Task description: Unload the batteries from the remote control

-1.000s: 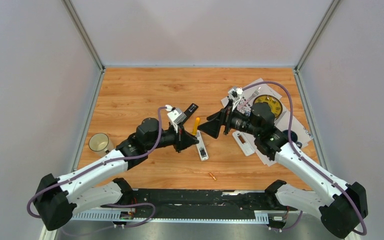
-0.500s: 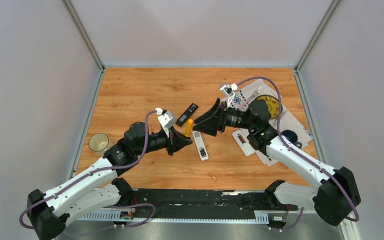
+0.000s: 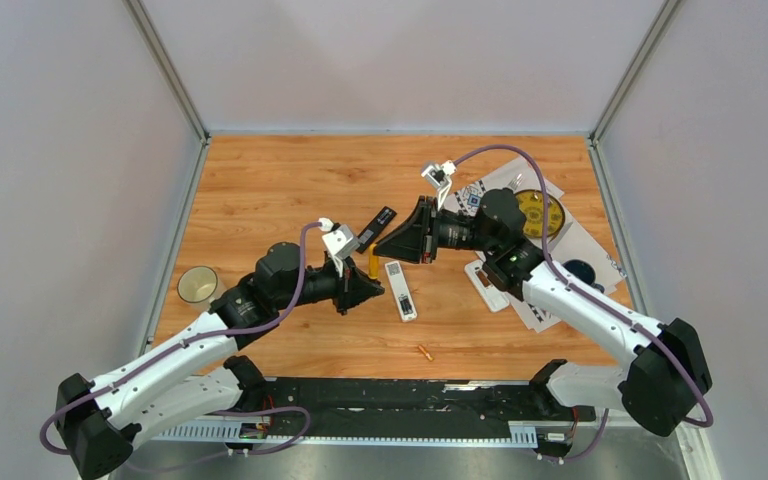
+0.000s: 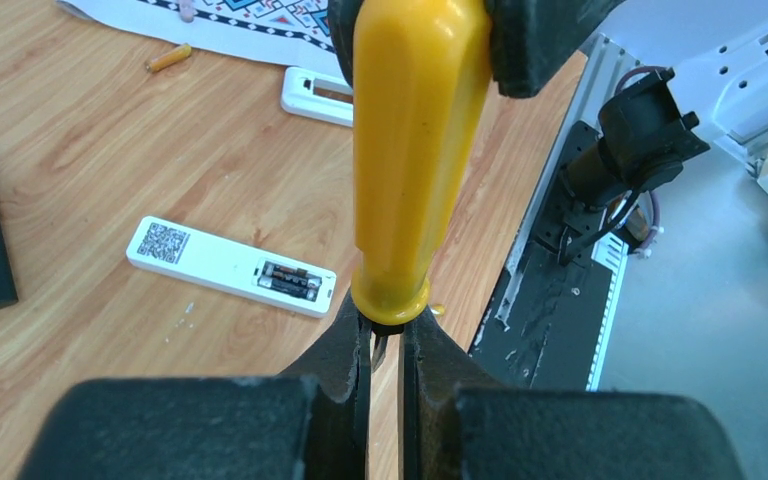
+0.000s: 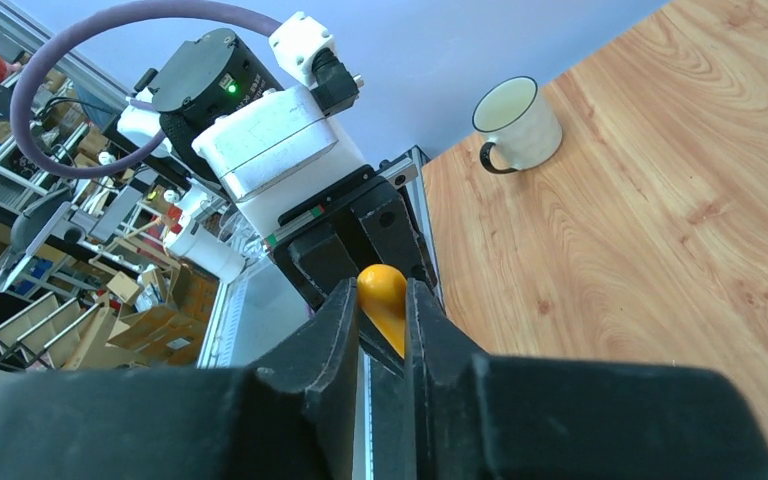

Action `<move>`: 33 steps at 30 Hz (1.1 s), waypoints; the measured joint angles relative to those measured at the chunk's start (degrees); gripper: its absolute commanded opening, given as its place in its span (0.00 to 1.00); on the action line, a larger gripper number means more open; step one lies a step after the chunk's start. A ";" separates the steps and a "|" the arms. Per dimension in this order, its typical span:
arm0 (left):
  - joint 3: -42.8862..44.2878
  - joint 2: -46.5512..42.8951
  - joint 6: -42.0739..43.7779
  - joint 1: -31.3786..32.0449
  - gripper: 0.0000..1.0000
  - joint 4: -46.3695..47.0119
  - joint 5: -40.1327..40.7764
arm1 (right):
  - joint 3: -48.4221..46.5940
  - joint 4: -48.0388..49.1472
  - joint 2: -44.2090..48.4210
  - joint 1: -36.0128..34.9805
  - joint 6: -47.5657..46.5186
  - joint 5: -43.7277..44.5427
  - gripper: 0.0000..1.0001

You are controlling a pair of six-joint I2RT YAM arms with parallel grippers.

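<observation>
Two grippers meet at one screwdriver.
From above: the left gripper point(image 3: 362, 290) is closed tight on the yellow screwdriver point(image 3: 375, 262), the right gripper still part open around it. One loose battery point(image 3: 425, 352) lies at 5 o'clock from the white remote point(image 3: 401, 292). Left wrist: two batteries point(image 4: 290, 281) sit inside the remote. Right wrist: a mug point(image 5: 516, 118) stands at 1 o'clock.

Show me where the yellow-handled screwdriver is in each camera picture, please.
Top external: the screwdriver sits mid-table, beside the white remote.
Left wrist: its yellow handle runs up the centre.
Right wrist: the handle's rounded tip shows at lower centre.
Shared landmark: the wooden table, in all three.
</observation>
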State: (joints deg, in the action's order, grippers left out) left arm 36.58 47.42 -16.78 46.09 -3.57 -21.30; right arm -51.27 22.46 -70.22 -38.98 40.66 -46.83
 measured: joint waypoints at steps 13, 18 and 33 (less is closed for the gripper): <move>0.00 0.02 0.22 0.00 0.00 -1.36 0.44 | -0.33 -6.88 -0.20 -1.29 -3.67 0.83 0.29; 0.00 0.02 0.20 -0.02 0.00 -1.40 0.22 | -1.01 -9.01 -0.20 -1.46 -5.46 1.77 0.36; 0.15 0.22 -1.14 -0.07 0.47 -1.62 -1.01 | -1.25 -9.75 -0.68 -1.44 -9.07 3.78 0.00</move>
State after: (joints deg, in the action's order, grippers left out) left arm 36.73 47.64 -17.91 46.02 -5.19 -22.31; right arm -52.51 12.71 -70.89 -40.42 31.59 -43.05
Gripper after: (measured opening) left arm 0.128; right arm 0.118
